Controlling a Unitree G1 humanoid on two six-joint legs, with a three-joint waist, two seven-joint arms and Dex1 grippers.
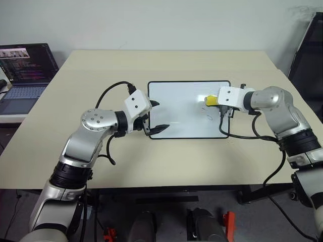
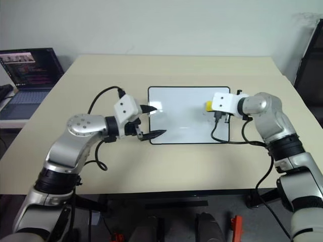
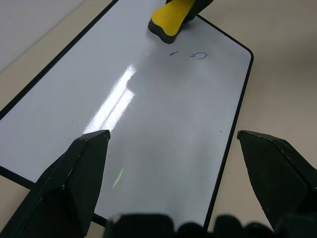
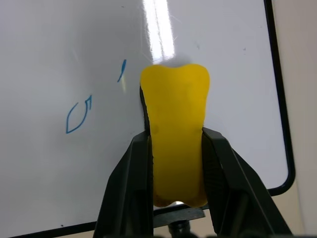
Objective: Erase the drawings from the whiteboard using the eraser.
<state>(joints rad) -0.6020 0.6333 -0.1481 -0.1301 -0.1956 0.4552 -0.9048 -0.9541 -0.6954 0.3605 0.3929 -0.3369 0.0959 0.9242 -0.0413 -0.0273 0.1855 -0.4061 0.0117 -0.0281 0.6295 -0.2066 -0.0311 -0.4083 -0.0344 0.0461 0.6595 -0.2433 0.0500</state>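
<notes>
Right gripper (image 4: 176,148) jaws clamped on the eraser (image 4: 174,129), its base on the whiteboard (image 1: 181,121) just beside two blue drawings (image 4: 79,115). Left gripper (image 1: 156,117) jaws apart at the board's left edge — I'd use it to steady the frame. I judge flat, firm strokes across both marks best — no tilting.

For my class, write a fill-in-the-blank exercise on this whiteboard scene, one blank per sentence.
1. The right gripper is shut on the yellow ____.
2. The left gripper has its fingers ____ at the whiteboard's edge.
3. The remaining drawings on the board are ____ in colour.

Missing words: eraser; open; blue
</notes>
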